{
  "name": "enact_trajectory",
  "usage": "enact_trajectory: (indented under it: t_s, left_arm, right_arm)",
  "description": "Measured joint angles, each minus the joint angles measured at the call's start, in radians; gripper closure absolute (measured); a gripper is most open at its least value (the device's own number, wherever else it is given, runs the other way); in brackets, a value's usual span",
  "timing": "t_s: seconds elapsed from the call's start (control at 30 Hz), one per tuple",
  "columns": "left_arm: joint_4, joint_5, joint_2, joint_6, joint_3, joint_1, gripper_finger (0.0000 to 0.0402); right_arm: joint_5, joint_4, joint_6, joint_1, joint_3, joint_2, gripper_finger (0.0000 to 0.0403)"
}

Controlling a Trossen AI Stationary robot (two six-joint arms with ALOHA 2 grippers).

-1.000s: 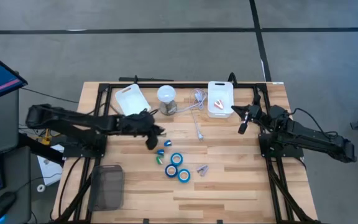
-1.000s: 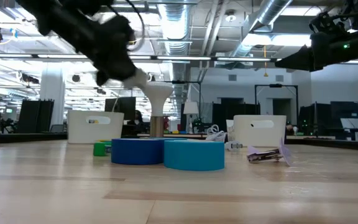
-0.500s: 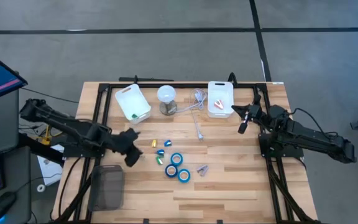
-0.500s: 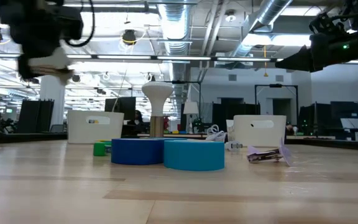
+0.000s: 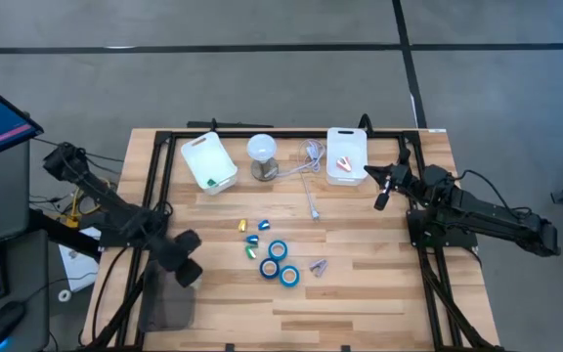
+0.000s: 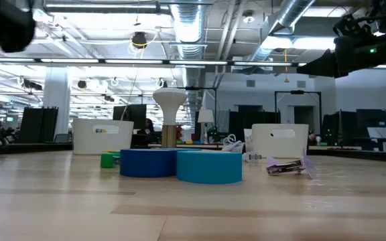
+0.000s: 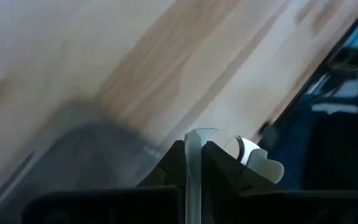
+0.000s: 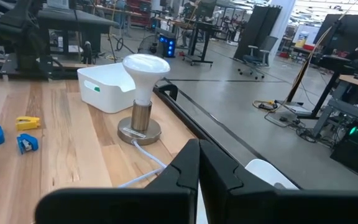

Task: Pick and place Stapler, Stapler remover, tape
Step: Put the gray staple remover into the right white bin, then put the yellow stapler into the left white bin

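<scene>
Three blue tape rolls lie flat and close together on the wooden table's middle. My left gripper hangs over a dark grey bin at the near left. It is shut on a small pale thing with curved metal claws, which looks like the stapler remover. My right gripper is shut on nothing and held level in the air by the white tray at the far right. A purple winged piece rests on the table beside the rolls. I cannot pick out the stapler. My left gripper pinches a thin metal blade of the pale thing between its two fingers. The fingers slant down from above. A second curved claw and a cream plastic part stick out beside the fingers. The thing is lifted clear, above the bin's edge.
A white lamp with its cable stands at the far middle, and a second white tray sits to its left. Small yellow, blue and green clips lie left of the rolls. An orange thing lies in the right tray.
My left gripper has swung from the table's middle, beside the clips, toward the left and near edges, carrying the pale thing. It has turned as it went and now hangs over the dark bin. In the low view it has gone off to the upper left.
</scene>
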Motion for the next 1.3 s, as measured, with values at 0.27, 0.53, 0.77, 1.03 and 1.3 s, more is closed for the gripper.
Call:
enact_trajectory:
  t_s: [0.27, 0.53, 0.77, 1.03, 1.3]
  left_arm:
    - [-0.175, 0.056, 0.001, -0.067, 0.0, -0.043, 0.0383]
    - [-0.238, 0.134, 0.115, -0.06, 0.0, -0.008, 0.0383]
    - [-0.228, 0.177, 0.207, -0.051, 0.0, -0.009, 0.0348]
    - [-0.224, 0.179, 0.222, -0.047, 0.0, -0.003, 0.0286]
    - [-0.173, 0.182, 0.138, -0.038, 0.0, 0.034, 0.0307]
  right_arm:
    - [0.0, 0.0, 0.008, 0.0, 0.0, 0.0, 0.0403]
    - [0.0, 0.0, 0.008, 0.0, 0.0, 0.0, 0.0403]
    - [0.0, 0.0, 0.008, 0.0, 0.0, 0.0, 0.0403]
    - [0.0, 0.0, 0.008, 0.0, 0.0, 0.0, 0.0403]
    - [0.0, 0.0, 0.008, 0.0, 0.0, 0.0, 0.0403]
